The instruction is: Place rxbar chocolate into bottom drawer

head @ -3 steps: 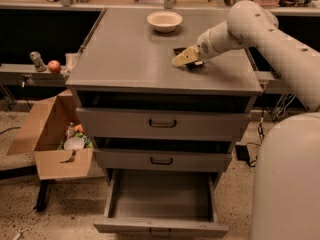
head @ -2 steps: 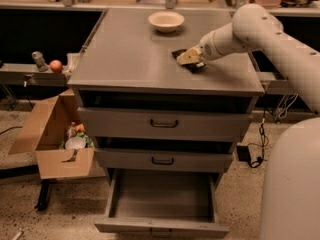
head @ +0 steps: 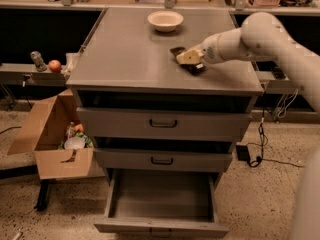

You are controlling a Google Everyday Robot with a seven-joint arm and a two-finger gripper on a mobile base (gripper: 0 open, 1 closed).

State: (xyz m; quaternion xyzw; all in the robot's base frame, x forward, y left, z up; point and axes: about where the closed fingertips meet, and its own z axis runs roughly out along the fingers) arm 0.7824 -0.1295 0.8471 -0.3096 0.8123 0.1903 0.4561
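Note:
The rxbar chocolate (head: 176,50) is a small black flat bar lying on the grey cabinet top, right of centre. My gripper (head: 189,58) reaches in from the right on the white arm and sits low right on top of the bar, covering its middle. A dark end of the bar shows on each side of the gripper. The bottom drawer (head: 161,227) is pulled out at the foot of the cabinet, and its wide grey interior holds nothing.
A cream bowl (head: 165,20) stands at the back of the cabinet top (head: 120,59). The two upper drawers (head: 163,124) are partly pulled out. An open cardboard box (head: 52,134) with items sits on the floor at left. A side shelf holds an apple (head: 55,65).
The gripper stays low over the bar on the cabinet top. Nothing else has visibly moved.

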